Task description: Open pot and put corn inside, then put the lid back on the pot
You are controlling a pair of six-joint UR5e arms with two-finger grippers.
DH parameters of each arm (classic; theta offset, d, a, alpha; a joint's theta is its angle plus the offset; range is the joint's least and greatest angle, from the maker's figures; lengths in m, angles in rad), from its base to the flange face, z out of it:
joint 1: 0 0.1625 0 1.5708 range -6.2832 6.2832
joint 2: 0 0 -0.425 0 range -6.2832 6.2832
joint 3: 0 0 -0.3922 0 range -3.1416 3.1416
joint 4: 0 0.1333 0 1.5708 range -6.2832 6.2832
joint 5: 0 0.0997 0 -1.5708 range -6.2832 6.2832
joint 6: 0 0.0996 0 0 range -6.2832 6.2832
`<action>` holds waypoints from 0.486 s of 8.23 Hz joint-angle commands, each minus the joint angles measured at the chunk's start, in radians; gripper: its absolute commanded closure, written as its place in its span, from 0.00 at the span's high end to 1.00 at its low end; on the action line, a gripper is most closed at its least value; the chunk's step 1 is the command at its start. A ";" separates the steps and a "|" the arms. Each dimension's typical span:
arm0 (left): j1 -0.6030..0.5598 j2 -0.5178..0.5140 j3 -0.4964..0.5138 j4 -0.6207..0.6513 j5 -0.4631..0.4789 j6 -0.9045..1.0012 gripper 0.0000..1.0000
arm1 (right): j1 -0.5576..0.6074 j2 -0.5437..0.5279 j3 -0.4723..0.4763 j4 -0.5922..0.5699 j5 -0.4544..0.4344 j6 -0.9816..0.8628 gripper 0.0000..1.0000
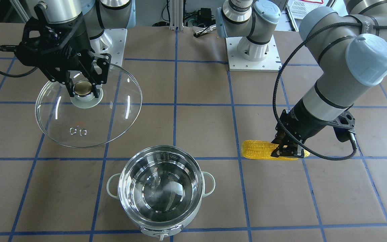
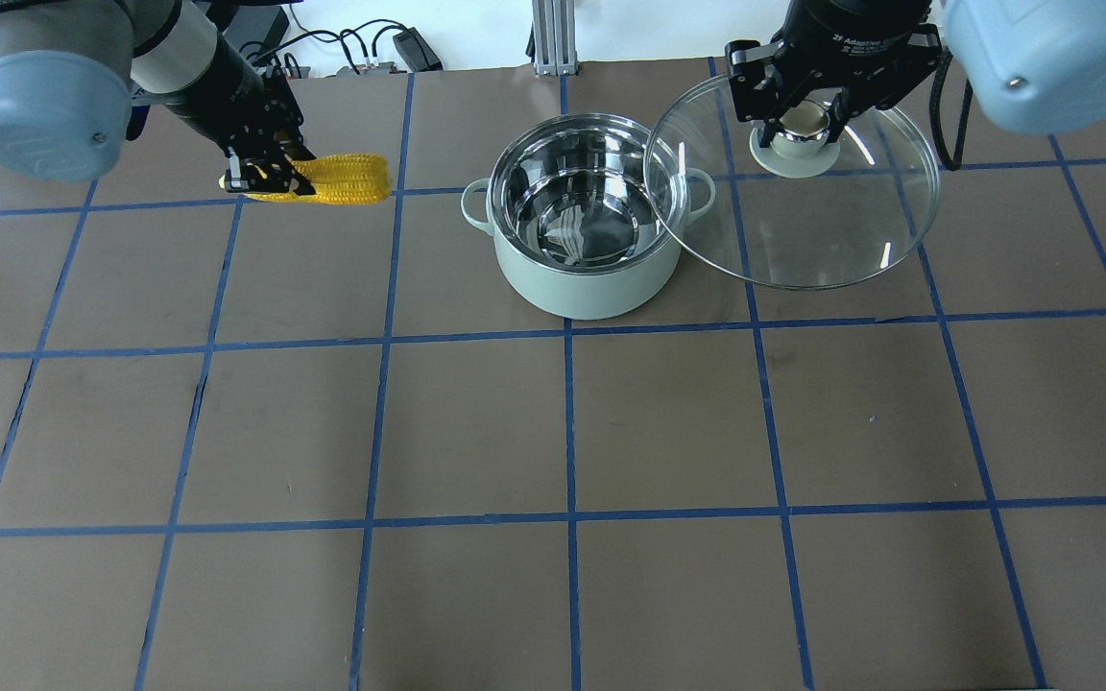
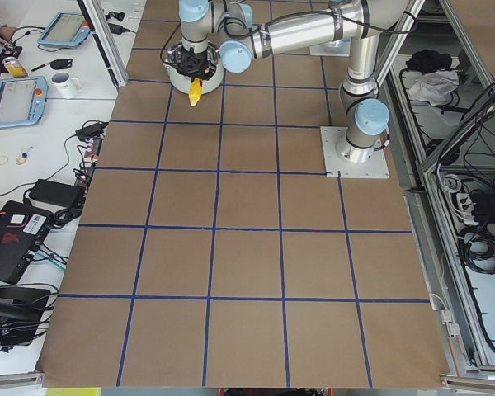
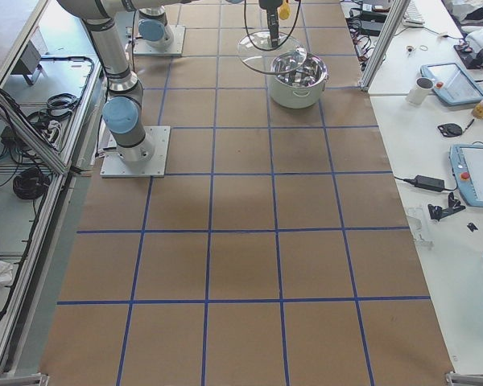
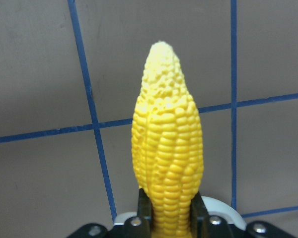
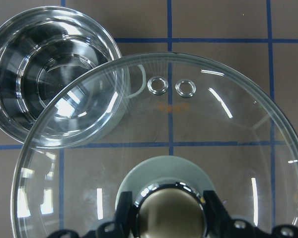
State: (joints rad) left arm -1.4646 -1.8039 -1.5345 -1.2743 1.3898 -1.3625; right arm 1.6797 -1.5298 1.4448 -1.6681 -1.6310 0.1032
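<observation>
- so, front-facing view: the pot [image 1: 161, 196] stands open and empty on the counter [image 1: 197, 127]. out to the pot's side, the left hand [image 1: 287, 151] is clenched on the corn [image 1: 259, 149] near one end. the corn's long axis lies about level, and its long free end reaches back toward the pot's side.
- same view: the right hand [image 1: 83, 90] is clamped on the knob [image 1: 82, 86] of the lid [image 1: 89, 124]. the lid hangs tilted on the pot's other side, off the mouth.
- overhead view: corn, pot and lid sit in a rough row. the corn aims nearly at the pot's loop handle [image 2: 474, 200], so i judge the coming move to be a carry along the corn's own axis, then a tip into the mouth. the right hand is nearer the pot, but the left one has the load.
- left side view: a yellow speck shows under the hand, too small to read.
- right side view: the lid sits raised just beside the pot.
- left wrist view: two fingers [image 5: 144, 207] pinch the corn's thick part, and the free end narrows to a rounded tip. i cannot tell whether it touches the counter.
- right wrist view: the hand squeezes the knob from both sides. the pot's mouth shows partly through the glass.
</observation>
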 commanded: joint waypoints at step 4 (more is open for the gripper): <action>-0.226 -0.156 0.157 0.216 -0.011 -0.294 0.02 | -0.012 -0.010 0.017 0.016 0.005 -0.011 0.34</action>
State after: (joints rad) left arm -1.6506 -1.9005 -1.4515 -1.0842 1.3839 -1.5946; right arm 1.6687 -1.5397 1.4610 -1.6528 -1.6262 0.0931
